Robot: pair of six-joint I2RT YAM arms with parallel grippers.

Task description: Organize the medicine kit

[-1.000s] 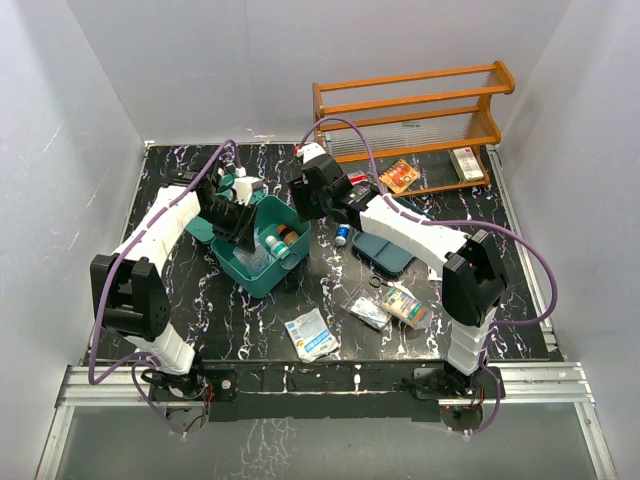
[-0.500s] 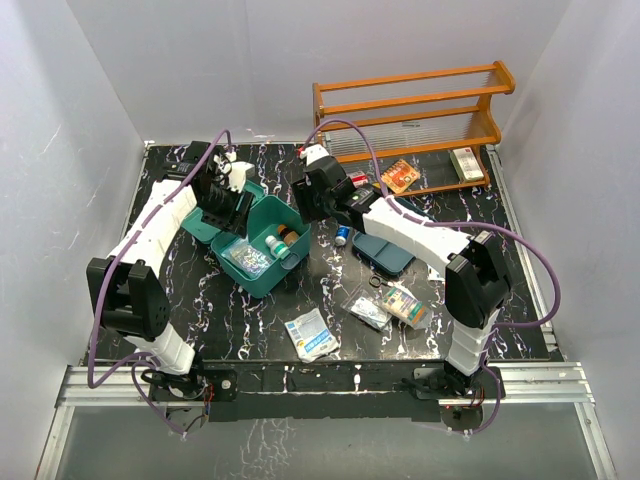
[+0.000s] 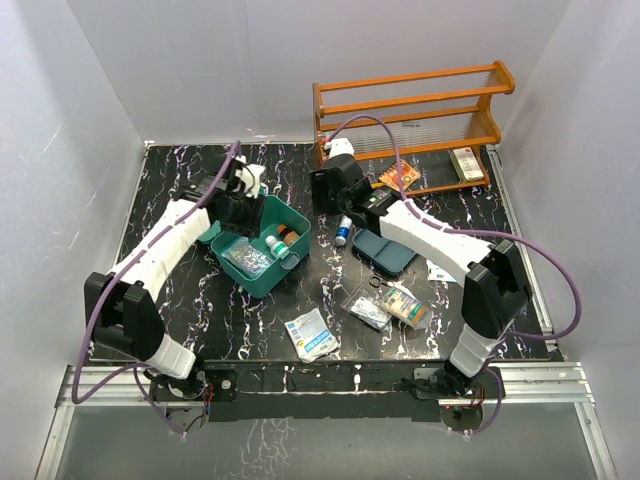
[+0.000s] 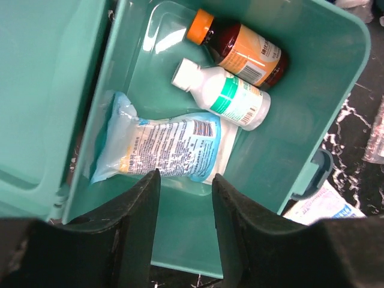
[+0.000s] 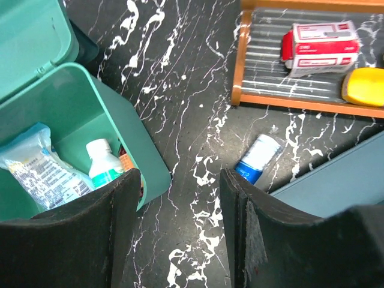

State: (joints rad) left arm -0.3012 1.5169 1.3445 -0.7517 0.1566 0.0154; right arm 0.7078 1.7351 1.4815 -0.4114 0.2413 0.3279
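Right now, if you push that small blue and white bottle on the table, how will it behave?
Lying on its side and round, the bottle would probably roll. It looks small, so likely light.

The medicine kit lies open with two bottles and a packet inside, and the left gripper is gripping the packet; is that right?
Not quite: the left gripper is open and empty; the packet lies loose in the medicine kit beside the two bottles, as the left wrist view shows.
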